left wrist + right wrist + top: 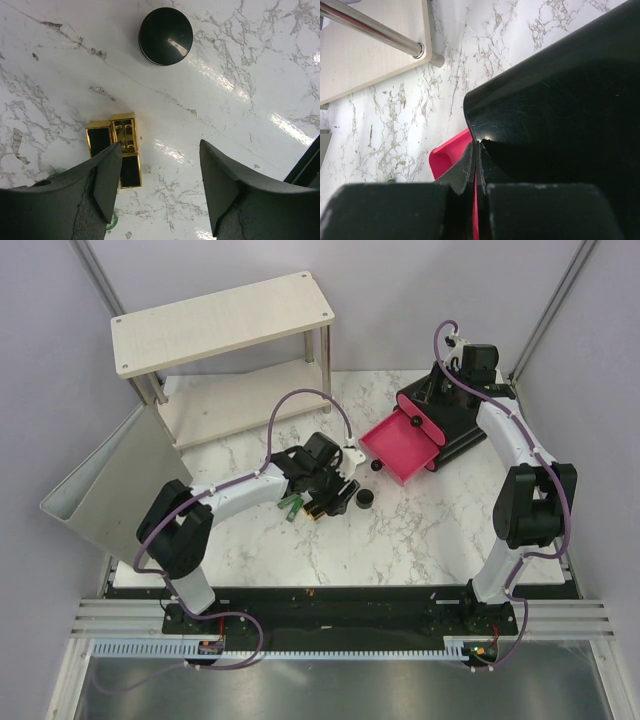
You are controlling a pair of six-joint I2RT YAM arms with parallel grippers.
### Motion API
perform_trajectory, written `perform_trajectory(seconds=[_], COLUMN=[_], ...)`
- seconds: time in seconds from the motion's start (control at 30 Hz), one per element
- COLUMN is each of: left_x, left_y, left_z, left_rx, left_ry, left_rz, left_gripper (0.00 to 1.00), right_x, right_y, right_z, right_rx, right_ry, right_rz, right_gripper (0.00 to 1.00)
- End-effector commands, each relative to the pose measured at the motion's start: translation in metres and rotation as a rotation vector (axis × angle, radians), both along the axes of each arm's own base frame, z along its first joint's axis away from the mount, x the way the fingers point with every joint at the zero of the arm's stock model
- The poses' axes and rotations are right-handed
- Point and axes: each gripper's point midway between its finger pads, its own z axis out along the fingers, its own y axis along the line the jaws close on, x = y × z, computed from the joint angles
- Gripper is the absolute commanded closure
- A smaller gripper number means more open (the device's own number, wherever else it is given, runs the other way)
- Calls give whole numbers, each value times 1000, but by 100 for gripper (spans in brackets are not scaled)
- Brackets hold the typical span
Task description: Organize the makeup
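At mid-table, left gripper (160,187): the jaws stood wide with nothing between them, hovering over bare marble just beside the case. It was probably lining up a pick.
Black-and-gold case (116,150): it lay flat on the table, partly hidden behind the left finger. One was counted.
Round black jar (165,36): it sat upright beyond the fingertips, well apart from the case. One was counted.
Green tubes (290,508): they lay near the case, under the left arm's wrist. Two showed plainly.
Others: whatever else lay in that cluster was hidden by the arm, so no count was possible.
Pink drawer (398,448): it was pulled out of the black box (455,420) and faced the cosmetics, likely so that items could be dropped in. One open drawer was counted.
Right gripper (476,167): the fingers were pressed together and rested against the box's top edge, apparently to steady it while the drawer stood open.
Arms: two were counted, the left working and the right bracing.
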Motion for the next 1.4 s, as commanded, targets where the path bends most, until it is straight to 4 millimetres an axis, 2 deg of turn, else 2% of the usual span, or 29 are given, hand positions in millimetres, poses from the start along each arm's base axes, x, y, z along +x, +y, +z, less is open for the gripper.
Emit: perform_trajectory(seconds=[0.0,0.27,0.47,0.73,1.03,1.37], left_x=[-8,-8,3,3,18,16], left_y=[-8,-4,-4,0,9,17], left_z=[-7,-27,-27,-43,-34,-45], left_rx=[-22,20,32,67,75,93], left_ry=[72,100,63,77,14,36], left_rz=[-9,7,28,51,104,130], left_gripper=[32,34,34,35,35,36], right_x=[-56,-54,-54,-55,-54,-54], right_y=[-10,-8,-9,-8,-6,-7], right_z=[-99,-97,-97,-97,-99,-100], right_rx=[-66,-61,-58,-54,-50,-49], right_ry=[375,368,370,372,376,380], right_rz=[-16,-10,-11,-8,-2,-2], right_gripper=[100,100,100,100,100,100])
